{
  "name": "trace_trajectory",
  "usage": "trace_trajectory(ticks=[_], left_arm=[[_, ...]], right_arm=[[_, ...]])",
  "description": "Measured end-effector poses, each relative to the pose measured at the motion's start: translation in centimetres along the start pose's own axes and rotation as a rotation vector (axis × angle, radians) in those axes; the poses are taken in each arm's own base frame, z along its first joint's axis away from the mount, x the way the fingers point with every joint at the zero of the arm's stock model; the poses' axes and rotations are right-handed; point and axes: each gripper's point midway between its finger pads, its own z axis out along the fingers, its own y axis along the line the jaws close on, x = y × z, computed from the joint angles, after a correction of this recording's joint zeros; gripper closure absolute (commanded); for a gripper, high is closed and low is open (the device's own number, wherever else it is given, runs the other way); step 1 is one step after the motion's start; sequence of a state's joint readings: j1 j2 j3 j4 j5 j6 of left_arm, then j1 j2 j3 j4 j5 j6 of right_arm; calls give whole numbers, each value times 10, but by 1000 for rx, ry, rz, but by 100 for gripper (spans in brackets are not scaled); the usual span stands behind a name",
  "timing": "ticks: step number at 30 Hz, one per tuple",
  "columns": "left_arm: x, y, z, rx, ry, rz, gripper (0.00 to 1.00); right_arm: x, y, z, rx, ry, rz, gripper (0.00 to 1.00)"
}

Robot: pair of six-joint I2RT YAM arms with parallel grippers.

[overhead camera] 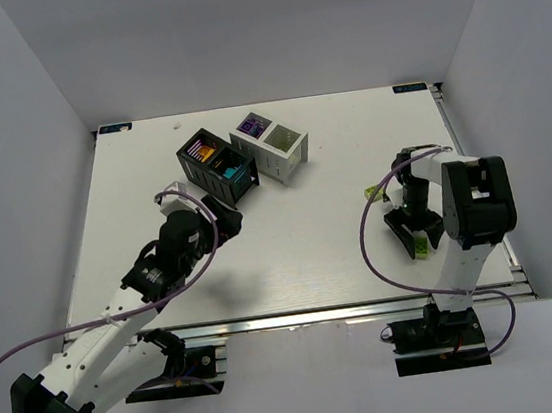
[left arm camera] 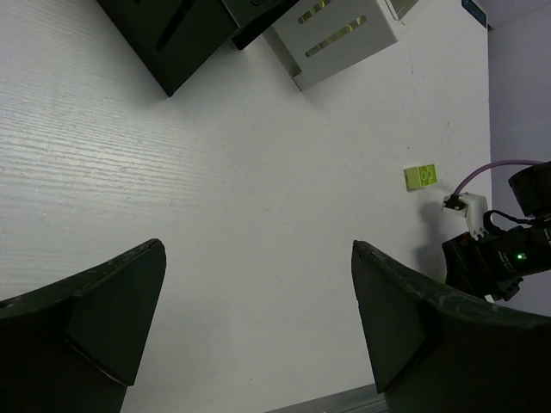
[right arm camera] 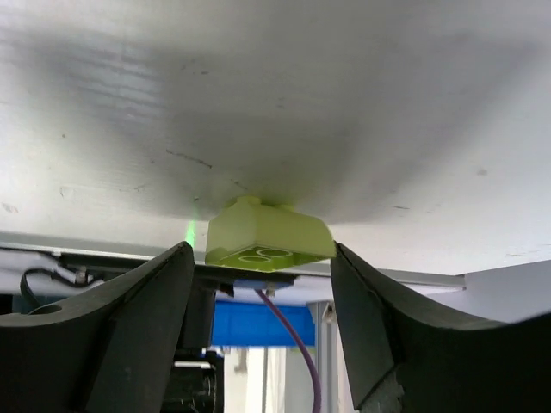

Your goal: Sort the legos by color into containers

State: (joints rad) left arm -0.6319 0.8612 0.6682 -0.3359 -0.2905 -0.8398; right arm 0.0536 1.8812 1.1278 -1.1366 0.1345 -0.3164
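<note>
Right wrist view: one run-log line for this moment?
right hand: jaws flanking lime lego, grip unconfirmed | left hand: open, empty | second lime lego: loose on table

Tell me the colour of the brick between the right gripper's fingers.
Lime green brick; right wrist view.

Setting: a robotics lab test cell. Evidence: a bare white table [overhead camera: 312,252] is boxed in on three sides by plain pale wall panels [overhead camera: 11,98], with an aluminium rail [overhead camera: 300,319] running along its near edge; the left arm [overhead camera: 120,326] and right arm [overhead camera: 473,212] are mounted at that rail, and purple cables [overhead camera: 365,236] loop loose from wrist to base. Small test props stand on the bench near the far edge: a slatted black container [overhead camera: 218,181] and a white container [overhead camera: 285,160], side by side.
</note>
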Motion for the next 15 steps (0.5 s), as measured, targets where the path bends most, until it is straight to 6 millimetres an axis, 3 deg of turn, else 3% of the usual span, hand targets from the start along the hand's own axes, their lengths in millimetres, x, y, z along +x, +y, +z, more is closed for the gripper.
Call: trace_trajectory(ticks=[15], left_arm=[[-9, -8, -17, 54, -27, -68, 2]], right_arm=[[-34, -7, -7, 43, -181, 103, 38]])
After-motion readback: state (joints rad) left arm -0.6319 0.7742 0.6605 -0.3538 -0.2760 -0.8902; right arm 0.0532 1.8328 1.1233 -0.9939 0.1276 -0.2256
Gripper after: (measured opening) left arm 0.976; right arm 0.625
